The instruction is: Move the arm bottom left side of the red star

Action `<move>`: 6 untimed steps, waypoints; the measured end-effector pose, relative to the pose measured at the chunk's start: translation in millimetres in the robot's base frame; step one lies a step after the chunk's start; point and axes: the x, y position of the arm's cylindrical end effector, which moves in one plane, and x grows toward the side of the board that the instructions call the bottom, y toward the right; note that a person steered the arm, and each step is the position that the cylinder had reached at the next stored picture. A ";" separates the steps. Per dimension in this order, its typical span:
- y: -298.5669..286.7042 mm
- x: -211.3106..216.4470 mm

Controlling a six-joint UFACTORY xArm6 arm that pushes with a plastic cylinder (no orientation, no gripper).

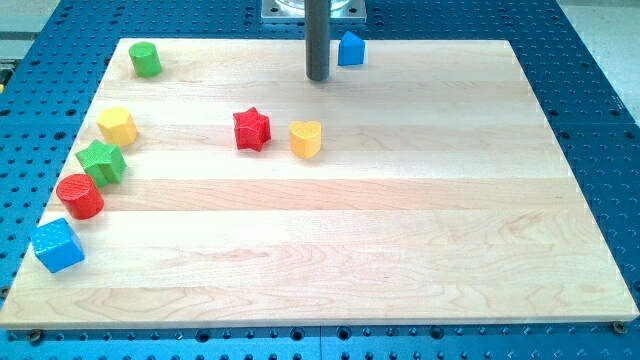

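Observation:
The red star (252, 129) lies on the wooden board (400, 240) left of centre, in the upper half. My tip (318, 77) is the lower end of the dark rod, which comes down from the view's top. The tip stands above and to the right of the red star, well apart from it. A yellow heart (306, 139) lies just right of the star, below the tip. A small blue block (350, 48) stands close to the right of the rod near the board's top edge.
A green cylinder (145, 60) is at the top left corner. Down the left edge lie a yellow block (117, 126), a green star (102, 162), a red cylinder (80, 196) and a blue cube (57, 245). A blue perforated table surrounds the board.

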 end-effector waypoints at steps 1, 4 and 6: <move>-5.9 15.5; -6.5 15.9; -74.1 22.0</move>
